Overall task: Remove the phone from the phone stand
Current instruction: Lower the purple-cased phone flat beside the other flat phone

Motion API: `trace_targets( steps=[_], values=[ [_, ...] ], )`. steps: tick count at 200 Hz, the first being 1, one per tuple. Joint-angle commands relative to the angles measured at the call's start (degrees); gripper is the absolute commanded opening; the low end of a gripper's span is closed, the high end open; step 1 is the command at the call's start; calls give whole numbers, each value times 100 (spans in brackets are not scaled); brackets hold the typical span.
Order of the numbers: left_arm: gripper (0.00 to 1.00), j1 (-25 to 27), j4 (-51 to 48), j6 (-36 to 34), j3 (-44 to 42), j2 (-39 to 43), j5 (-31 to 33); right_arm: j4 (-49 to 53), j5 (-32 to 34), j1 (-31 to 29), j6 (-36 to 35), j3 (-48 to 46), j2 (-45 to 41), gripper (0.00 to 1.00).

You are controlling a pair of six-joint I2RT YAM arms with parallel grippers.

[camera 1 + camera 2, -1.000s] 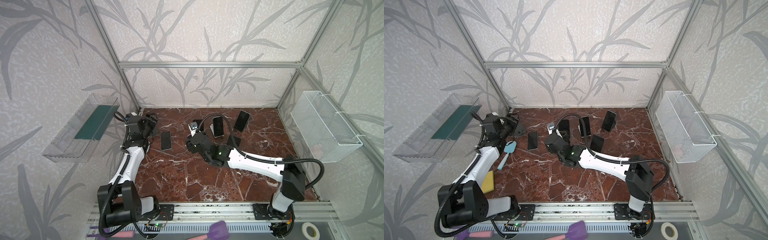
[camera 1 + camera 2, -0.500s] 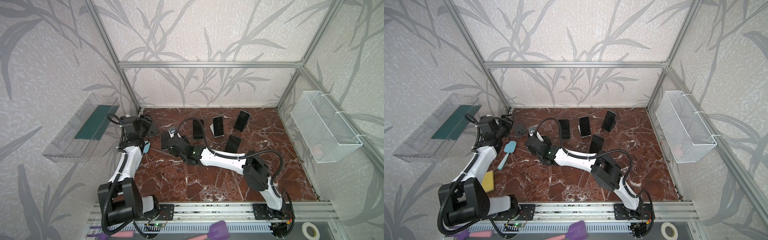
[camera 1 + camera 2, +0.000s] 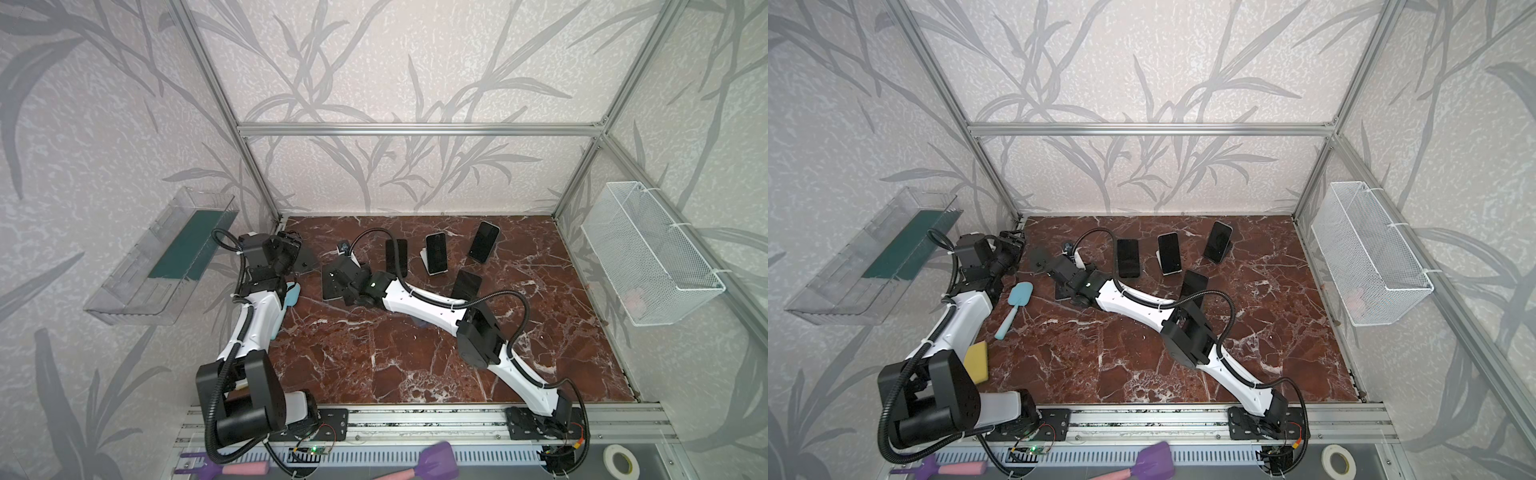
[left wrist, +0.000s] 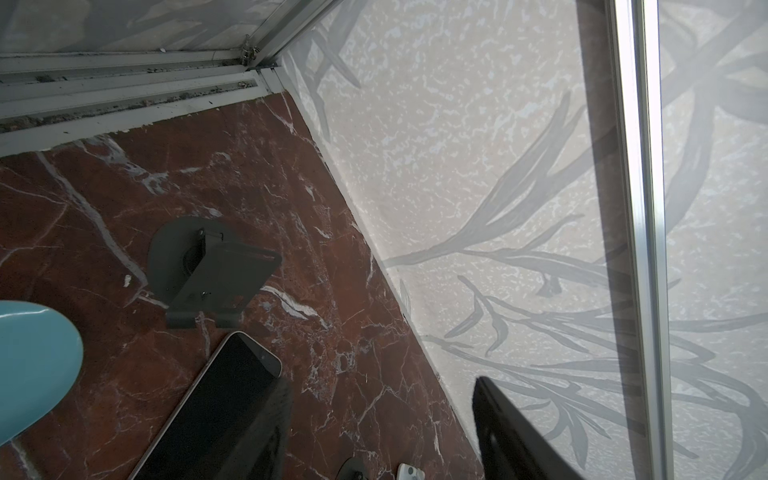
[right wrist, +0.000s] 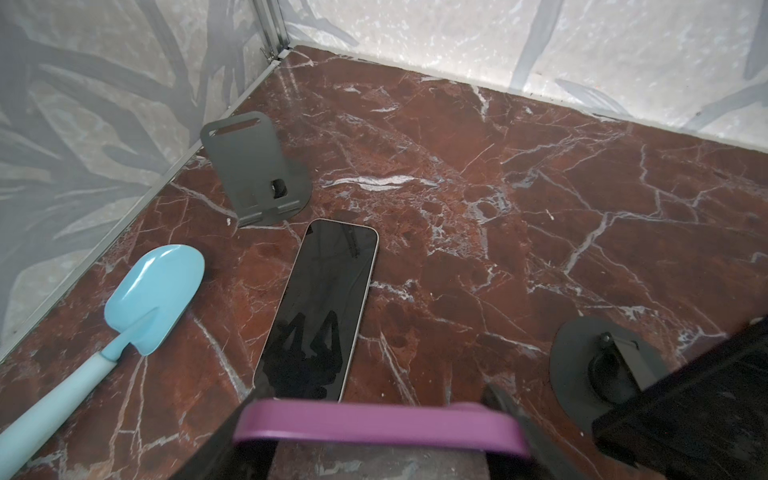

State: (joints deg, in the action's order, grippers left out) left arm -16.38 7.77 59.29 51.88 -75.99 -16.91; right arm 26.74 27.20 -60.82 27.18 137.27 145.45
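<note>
The right claw is held wide by its grip on the purple phone. Only its purple edge shows, lying across between the fingers, so I am guessing it is a phone in a case. I cannot tell which way its long side runs. It sits in no stand now. It hangs low over the back left part of the marble floor. Right under and in front of this claw lies a flat dark phone, screen up. Its long side points from the claw to the empty grey stand near the back left corner. So I think the claw must find bare floor to one side to put the purple phone down. The blue spatula fills the side by the left edge. The left claw is open with nothing in it, up by the same corner. Other phones are along the back. No name, label or writing can be read anywhere.
</note>
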Motion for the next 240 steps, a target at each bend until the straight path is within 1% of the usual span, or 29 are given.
trace_targets(
  steps=[1, 34, 59, 63, 97, 127, 138, 172, 240],
  values=[
    [68, -49, 150, 92, 93, -21, -93, 760, 187, 24, 232, 738, 341, 65],
    [67, -58, 184, 109, 77, -13, -122, 823, 4, 184, 620, 1051, 634, 63],
    [67, -66, 202, 126, 68, -21, -142, 883, -57, 189, 640, 1233, 810, 62],
    [66, -67, 205, 135, 76, -24, -145, 895, -65, 354, 632, 1259, 825, 62],
    [66, -76, 225, 162, 68, -57, -177, 829, -171, 407, 509, 1310, 1009, 62],
    [66, -81, 226, 200, 68, -65, -205, 763, -241, 417, 595, 1242, 1104, 63],
    [66, -76, 264, 265, 68, -52, -284, 652, -272, 409, 656, 1123, 1070, 65],
    [66, -67, 319, 320, 57, 25, -342, 429, -224, 413, 622, 1012, 1143, 65],
    [65, -76, 366, 400, 42, -22, -409, 268, -705, 472, 681, 951, 1315, 67]
  ],
)
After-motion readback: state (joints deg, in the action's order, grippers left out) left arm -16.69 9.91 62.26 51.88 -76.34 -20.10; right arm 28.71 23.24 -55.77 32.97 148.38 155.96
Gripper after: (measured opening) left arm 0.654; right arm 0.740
